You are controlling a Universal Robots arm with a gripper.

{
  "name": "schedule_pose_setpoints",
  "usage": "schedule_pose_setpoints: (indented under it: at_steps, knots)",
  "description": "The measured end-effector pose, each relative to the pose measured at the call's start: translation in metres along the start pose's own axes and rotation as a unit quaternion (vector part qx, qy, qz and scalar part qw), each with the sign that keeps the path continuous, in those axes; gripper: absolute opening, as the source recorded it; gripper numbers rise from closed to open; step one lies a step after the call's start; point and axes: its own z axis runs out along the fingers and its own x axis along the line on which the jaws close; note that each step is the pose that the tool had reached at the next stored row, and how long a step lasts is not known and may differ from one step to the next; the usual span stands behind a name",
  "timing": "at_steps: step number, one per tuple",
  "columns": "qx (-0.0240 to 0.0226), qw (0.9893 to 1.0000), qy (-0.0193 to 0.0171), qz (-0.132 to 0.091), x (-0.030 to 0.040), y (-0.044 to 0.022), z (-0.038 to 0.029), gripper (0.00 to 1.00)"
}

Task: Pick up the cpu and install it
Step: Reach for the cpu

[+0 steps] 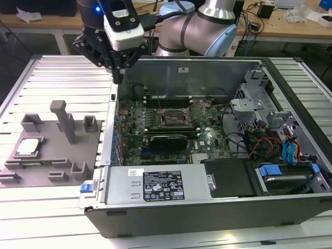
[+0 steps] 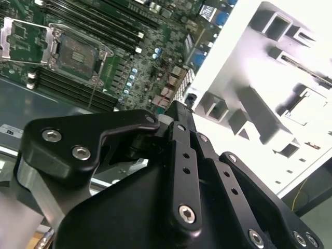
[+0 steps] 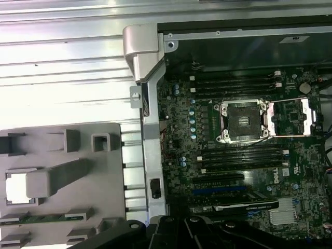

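Note:
The cpu (image 1: 28, 147) is a small silver square lying flat in a recess of the grey fixture plate (image 1: 52, 155) at the exterior view's left. It also shows in the first wrist view as the cpu (image 3: 15, 188). My gripper (image 1: 118, 78) hangs above the left wall of the open computer case, between the fixture and the motherboard, well apart from the cpu. Its black fingers (image 2: 176, 116) are pressed together and hold nothing. The empty socket (image 1: 174, 118) sits mid-motherboard with its metal load plate (image 3: 301, 115) flipped open beside it.
The grey fixture carries a tall post (image 1: 65, 120) and several small upright blocks (image 1: 89, 123). Inside the case are memory slots (image 3: 233, 83), a black expansion card (image 1: 167, 141), a power supply (image 1: 155, 184), drive bays and loose cables (image 1: 264, 145) at the exterior view's right.

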Motion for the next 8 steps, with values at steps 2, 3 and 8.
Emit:
schedule_pose_setpoints:
  at_steps: [2, 3, 8]
  knots:
    - [0.0, 1.0, -0.0002, 0.0, 0.0052, 0.0, -0.0001, 0.11]
    - [0.0, 1.0, -0.0004, 0.0, 0.0079, 0.0, -0.0002, 0.11]
    - [-0.0001, 1.0, -0.0017, 0.0, 0.0308, -0.0003, 0.0, 0.11]
